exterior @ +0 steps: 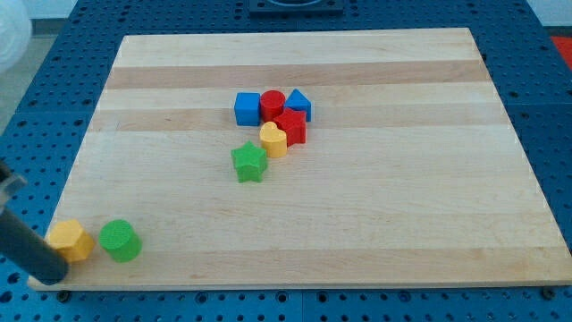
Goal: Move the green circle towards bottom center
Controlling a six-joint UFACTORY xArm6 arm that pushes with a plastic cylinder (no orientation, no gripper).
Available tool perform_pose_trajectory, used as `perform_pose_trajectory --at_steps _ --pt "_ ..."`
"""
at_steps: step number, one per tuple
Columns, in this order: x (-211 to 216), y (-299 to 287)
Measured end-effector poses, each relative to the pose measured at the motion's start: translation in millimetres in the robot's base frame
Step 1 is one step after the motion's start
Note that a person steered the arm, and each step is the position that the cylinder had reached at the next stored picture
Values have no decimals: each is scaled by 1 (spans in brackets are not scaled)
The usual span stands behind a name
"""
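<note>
The green circle (120,240) lies near the board's bottom left corner. A yellow block, hexagon-like (70,241), sits just to its left, close to it or touching it. My rod comes in from the view's left edge; my tip (55,276) rests at the board's bottom left corner, just below and left of the yellow block, not touching the green circle.
A cluster sits above the board's centre: blue cube (248,108), red circle (273,105), blue triangle (298,105), red star-like block (290,126), yellow heart (273,139), green star (249,163). The wooden board (402,215) lies on a blue perforated table.
</note>
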State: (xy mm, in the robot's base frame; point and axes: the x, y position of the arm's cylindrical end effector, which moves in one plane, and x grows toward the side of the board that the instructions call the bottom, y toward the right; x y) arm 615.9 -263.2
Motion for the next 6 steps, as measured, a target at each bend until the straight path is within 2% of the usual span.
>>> perform_pose_trajectory --at_steps 2,3,4,5,6 --pt "-27 80" --pt "-22 81" --pt "-18 44" --pt "-34 38" --pt "-51 73"
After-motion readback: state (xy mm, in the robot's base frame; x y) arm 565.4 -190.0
